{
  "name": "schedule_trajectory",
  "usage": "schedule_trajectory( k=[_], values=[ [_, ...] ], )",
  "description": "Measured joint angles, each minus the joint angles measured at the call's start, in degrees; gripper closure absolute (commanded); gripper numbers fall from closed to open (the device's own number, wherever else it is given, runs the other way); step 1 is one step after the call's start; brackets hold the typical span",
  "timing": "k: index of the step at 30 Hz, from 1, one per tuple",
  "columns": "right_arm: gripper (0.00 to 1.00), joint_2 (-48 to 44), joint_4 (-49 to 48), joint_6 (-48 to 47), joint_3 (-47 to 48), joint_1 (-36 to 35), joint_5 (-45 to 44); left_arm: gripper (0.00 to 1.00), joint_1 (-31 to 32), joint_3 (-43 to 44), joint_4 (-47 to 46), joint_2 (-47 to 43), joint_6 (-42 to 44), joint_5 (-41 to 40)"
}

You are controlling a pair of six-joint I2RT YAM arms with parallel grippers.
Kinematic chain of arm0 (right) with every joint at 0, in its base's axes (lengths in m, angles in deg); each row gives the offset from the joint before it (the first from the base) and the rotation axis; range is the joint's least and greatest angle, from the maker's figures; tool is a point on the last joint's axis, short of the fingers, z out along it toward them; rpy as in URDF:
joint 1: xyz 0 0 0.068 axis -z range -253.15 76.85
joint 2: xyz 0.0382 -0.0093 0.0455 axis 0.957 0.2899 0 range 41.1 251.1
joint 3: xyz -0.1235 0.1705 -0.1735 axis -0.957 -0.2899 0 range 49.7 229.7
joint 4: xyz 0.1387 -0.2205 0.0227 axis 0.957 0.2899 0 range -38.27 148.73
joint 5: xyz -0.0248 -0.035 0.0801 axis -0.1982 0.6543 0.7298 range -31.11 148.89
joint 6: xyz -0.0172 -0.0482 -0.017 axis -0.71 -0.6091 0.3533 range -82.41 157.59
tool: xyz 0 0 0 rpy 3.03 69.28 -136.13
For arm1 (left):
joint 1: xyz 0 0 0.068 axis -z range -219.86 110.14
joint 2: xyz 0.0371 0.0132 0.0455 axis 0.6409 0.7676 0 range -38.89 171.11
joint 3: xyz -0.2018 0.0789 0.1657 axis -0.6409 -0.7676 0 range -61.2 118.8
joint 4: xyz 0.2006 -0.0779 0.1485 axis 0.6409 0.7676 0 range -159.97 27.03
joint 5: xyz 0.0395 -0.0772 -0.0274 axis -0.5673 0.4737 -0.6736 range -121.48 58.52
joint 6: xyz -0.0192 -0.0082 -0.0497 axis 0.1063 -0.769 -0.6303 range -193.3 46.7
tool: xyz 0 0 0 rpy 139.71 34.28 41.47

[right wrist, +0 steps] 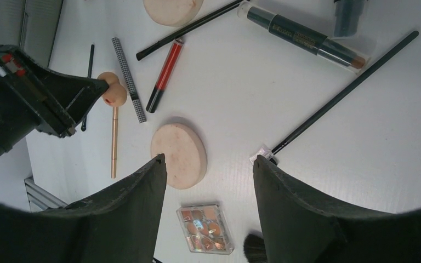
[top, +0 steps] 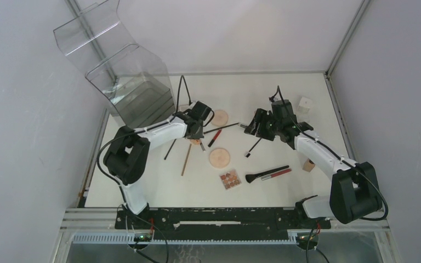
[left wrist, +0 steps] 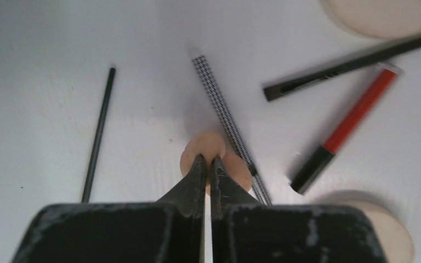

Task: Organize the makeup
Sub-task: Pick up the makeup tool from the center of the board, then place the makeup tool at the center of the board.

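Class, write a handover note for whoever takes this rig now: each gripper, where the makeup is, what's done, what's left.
Left gripper: shut, tips at the sponge; grip unclear.
Right gripper: open, empty, above the dark stick and thin brush.
Where: brushes, red pencil and the rest lie loose on the table.
Done: nothing seen in the clear organizer.
To do: sort it all.

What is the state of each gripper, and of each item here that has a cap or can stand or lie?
left gripper: fingers nearly shut, tips on the peach sponge applicator; grip unclear
right gripper: fingers wide open, holding nothing
red pencil: lying flat, black end looks capped
dark stick: lying flat, clear cap on
palette: lying flat, colours facing up
clear organizer: upright
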Motion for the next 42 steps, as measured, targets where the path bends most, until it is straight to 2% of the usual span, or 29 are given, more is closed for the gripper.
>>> schedule_trajectory(
  k=[5, 11, 12, 15, 17, 18, 25, 29, 35, 42],
  values=[
    [0.33, 0.0, 0.3, -0.1, 0.0, -0.1, 0.1, 1.00, 5.1, 0.7, -0.9, -3.1, 1.1, 0.9],
    [0.33, 0.5, 0.5, -0.1, 0.0, -0.2, 0.2, 0.99, 12.8, 8.9, -2.9, -0.5, 3.0, 3.9],
    [0.33, 0.5, 0.7, -0.1, 0.0, -0.2, 0.2, 0.93, 13.6, 10.1, -3.6, 0.7, 3.1, 4.7],
    [0.33, 0.5, 1.4, -0.1, 0.0, -0.2, -0.3, 0.46, 14.8, 12.3, -4.4, 4.0, 3.3, 6.4],
    [0.33, 0.5, 2.0, 0.0, 0.0, -0.2, -1.4, 0.30, 15.0, 12.7, -4.3, 6.0, 3.5, 7.2],
    [0.33, 0.3, 2.4, 0.0, -0.1, -0.2, -2.5, 0.28, 15.0, 12.7, -3.9, 6.7, 3.2, 7.6],
    [0.33, -9.8, 3.2, 0.0, -4.0, 2.0, -10.6, 0.29, 15.0, 12.7, -0.9, 5.1, 4.0, 5.2],
    [0.33, -17.3, 2.6, -0.3, -5.8, 4.0, -13.8, 0.29, 14.5, 11.1, 0.2, -2.2, 3.9, 2.1],
    [0.33, -20.5, 0.8, -1.0, -6.8, 4.2, -16.3, 0.28, 10.9, 0.7, 0.5, -16.3, 1.7, -0.1],
    [0.33, -20.0, 0.4, -1.2, -7.7, 4.5, -16.3, 0.26, 9.0, -12.1, 2.3, -19.2, -2.3, -0.3]
  ],
)
